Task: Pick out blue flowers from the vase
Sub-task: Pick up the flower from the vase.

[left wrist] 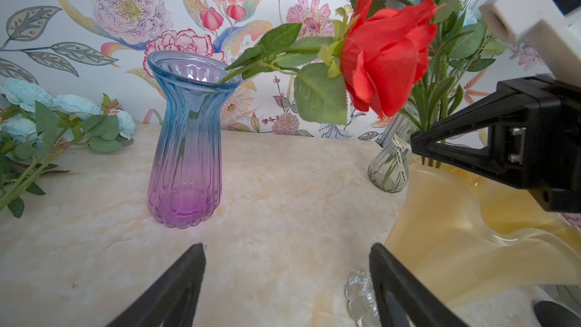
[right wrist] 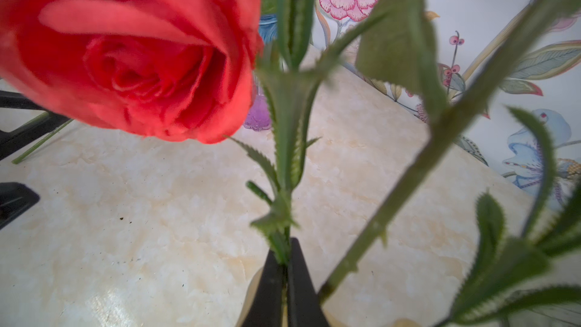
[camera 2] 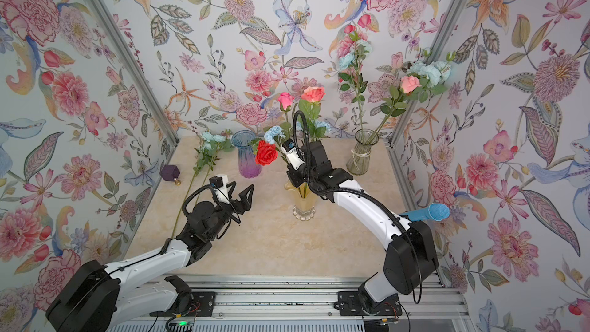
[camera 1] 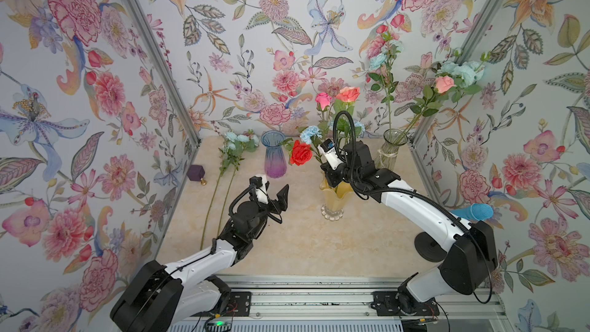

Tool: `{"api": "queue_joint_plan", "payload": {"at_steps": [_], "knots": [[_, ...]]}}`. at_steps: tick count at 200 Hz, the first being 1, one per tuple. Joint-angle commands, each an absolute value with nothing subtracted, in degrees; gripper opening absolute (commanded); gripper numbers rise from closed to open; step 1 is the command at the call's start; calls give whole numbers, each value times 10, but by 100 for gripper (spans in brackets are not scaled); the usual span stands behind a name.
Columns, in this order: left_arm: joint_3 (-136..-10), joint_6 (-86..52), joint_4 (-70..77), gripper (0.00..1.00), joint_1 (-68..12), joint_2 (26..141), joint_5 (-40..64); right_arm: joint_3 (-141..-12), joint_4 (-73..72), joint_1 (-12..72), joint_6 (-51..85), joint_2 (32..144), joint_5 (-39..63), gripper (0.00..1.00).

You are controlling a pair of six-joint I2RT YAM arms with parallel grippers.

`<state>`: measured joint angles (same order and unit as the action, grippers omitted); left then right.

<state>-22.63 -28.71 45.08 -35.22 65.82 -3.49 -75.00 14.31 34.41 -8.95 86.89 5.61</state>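
right hand clamped low on the blue flower stem, bloom beyond it.

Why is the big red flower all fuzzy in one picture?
Right wrist view: the red rose and the green stem sit near the lens, so they blur; left wrist view: the same rose looks crisp; in both top views the wall posts lean outward, wide-lens stretch.

White arm links, black joints, ribbed cables, triangular black fingers
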Motion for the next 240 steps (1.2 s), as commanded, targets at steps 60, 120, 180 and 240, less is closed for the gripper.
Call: {"api": "queue_joint_plan", "payload": {"at_steps": [60,120,180,240], "knots": [[-321,-239,298,84,-358,579,70,-847,167,329,-54,781,96,0],[-635,-177,105,85,-357,635,183,-969,178,329,13,775,143,0],[-825,-181,41,85,-352,725,274,-1014,214,322,66,778,253,0],[-665,-224,83,79,-337,661,392,-931,215,327,80,775,415,0]]}}
